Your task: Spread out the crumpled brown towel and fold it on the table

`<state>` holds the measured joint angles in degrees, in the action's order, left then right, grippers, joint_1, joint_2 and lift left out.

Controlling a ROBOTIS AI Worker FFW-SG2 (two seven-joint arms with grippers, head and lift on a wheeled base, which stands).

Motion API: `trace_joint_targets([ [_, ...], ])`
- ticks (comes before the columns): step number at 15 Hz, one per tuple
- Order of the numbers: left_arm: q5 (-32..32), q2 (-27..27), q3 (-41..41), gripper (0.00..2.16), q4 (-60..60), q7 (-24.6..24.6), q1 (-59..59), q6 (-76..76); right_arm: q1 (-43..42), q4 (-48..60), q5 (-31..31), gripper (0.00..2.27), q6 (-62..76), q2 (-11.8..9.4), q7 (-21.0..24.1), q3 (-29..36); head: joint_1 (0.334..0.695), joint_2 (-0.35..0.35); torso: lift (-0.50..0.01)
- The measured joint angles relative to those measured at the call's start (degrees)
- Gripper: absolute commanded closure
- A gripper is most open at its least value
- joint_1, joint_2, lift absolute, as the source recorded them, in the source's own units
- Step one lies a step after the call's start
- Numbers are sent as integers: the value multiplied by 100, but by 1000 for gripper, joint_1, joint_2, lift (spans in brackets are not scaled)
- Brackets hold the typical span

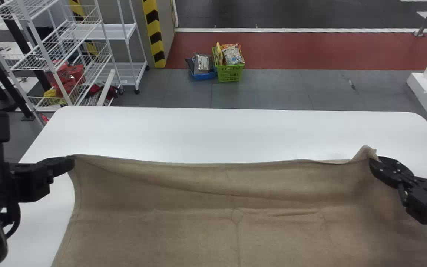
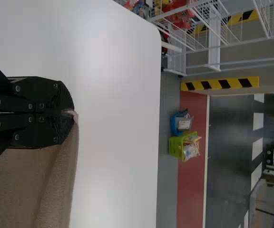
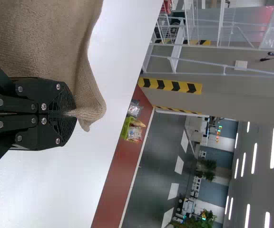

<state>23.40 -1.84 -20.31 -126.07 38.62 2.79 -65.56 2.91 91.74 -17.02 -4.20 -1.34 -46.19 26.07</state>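
L tool [image 1: 70, 163] & R tool [image 1: 373, 163] each clamped on a far corner of brown towel [image 1: 213, 222], spread over white surface [image 1: 213, 129]. L bite looked shallow; hard pull could've freed it. R corner bunched: fold might've skewed. Beyond: wire rack [image 1: 53, 70], green basket [image 1: 230, 74] on floor [image 1: 272, 87].

In the head view the brown towel [image 1: 198, 222] runs past the edge at six o'clock, its near hem cut off. Pinched cloth hides inside the left gripper [image 1: 70, 163] at nine and the right gripper [image 1: 373, 160] at three. At ten, red items [image 1: 77, 72] are too blurred to identify.
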Motion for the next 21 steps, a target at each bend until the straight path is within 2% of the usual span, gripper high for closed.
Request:
trace_joint_targets([
  [3,4,-16,58,1561,503,-163,-176,364,-324,-561,-245,1848,213,-178,158,-230,695,55,-127],
  [6,-18,-19,51,1561,805,-263,-211,785,-393,-793,-357,1828,397,-238,227,-304,695,62,-127],
  [7,-45,-21,32,1561,867,-268,-201,922,-400,-869,-367,1663,522,-269,220,-314,695,63,-127],
  [9,-89,-21,12,1561,956,-280,-173,1090,-415,-973,-432,1106,650,-319,248,-346,695,64,-127],
  [10,-96,-21,25,1561,980,-292,-155,1117,-432,-1009,-504,394,626,-332,359,-357,695,63,-127],
  [11,-98,-20,41,1561,990,-294,-145,1124,-444,-1022,-562,-1,574,-339,475,-362,695,50,-127],
  [13,-96,-18,67,1561,992,-295,-138,1128,-488,-975,-582,-1,325,-347,559,-326,695,39,-127],
  [15,-91,-12,103,1561,972,-297,-134,1128,-553,-853,-510,56,24,-364,414,-285,695,27,-127],
  [18,-84,-1,142,1561,940,-325,-94,1128,-814,-662,-506,137,-488,-417,-132,-302,695,29,-127],
  [21,-76,0,149,1565,905,-323,-59,1128,-1398,-644,-829,221,-1295,-541,-1029,-473,695,46,-127],
])
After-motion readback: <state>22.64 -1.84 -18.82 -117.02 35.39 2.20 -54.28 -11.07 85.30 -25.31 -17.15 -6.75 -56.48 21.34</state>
